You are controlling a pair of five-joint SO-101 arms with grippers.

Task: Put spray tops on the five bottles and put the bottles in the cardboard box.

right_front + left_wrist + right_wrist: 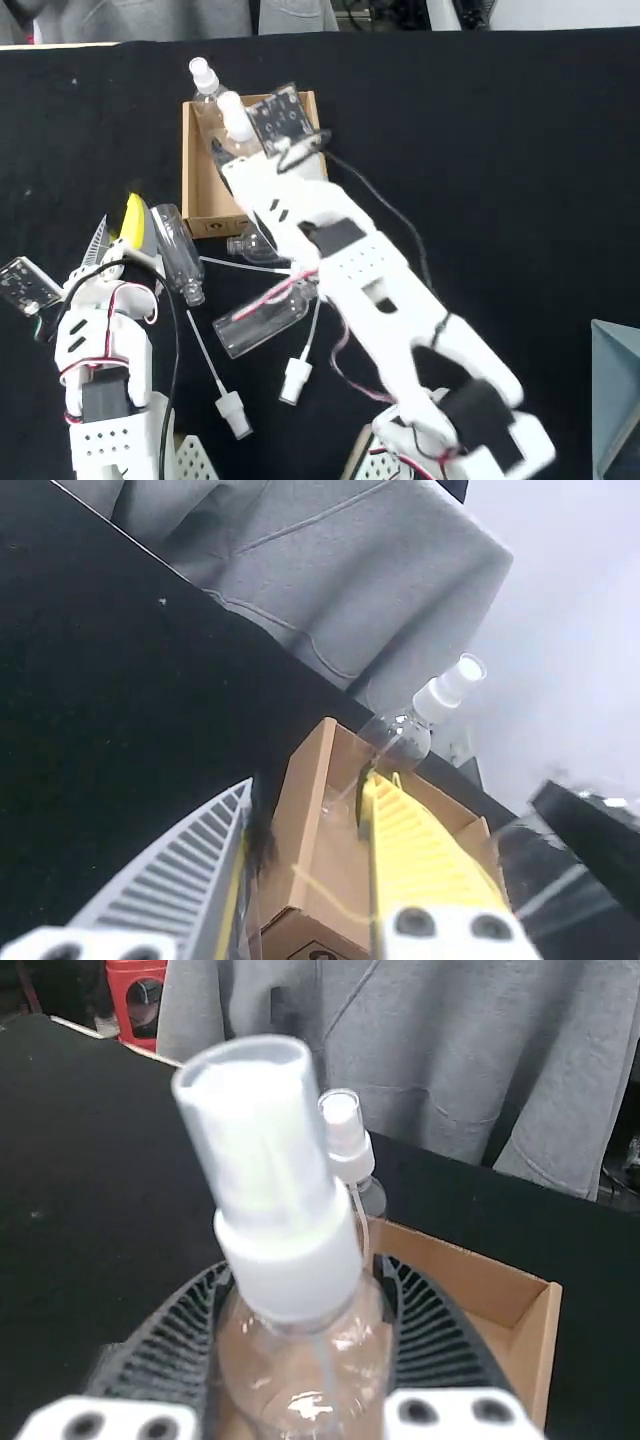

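My right gripper (243, 140) is shut on a clear bottle (300, 1360) with a white spray top (275, 1210), held upright over the cardboard box (205, 195). A second capped bottle (205, 82) stands in the box's far corner and appears behind the held one in the right wrist view (350, 1150). My left gripper (117, 225) is open near the box's left side, with nothing between its grey and yellow fingers (410, 860). Uncapped bottles (178, 250) (263, 317) lie on the table in front of the box. Two loose spray tops (232, 412) (294, 381) lie nearer the arms.
A third small uncapped bottle (250, 245) lies against the box's front wall, partly under the right arm. A blue-grey object (615, 390) sits at the right edge. The black table is open to the right of the box. A person in grey sits behind the table.
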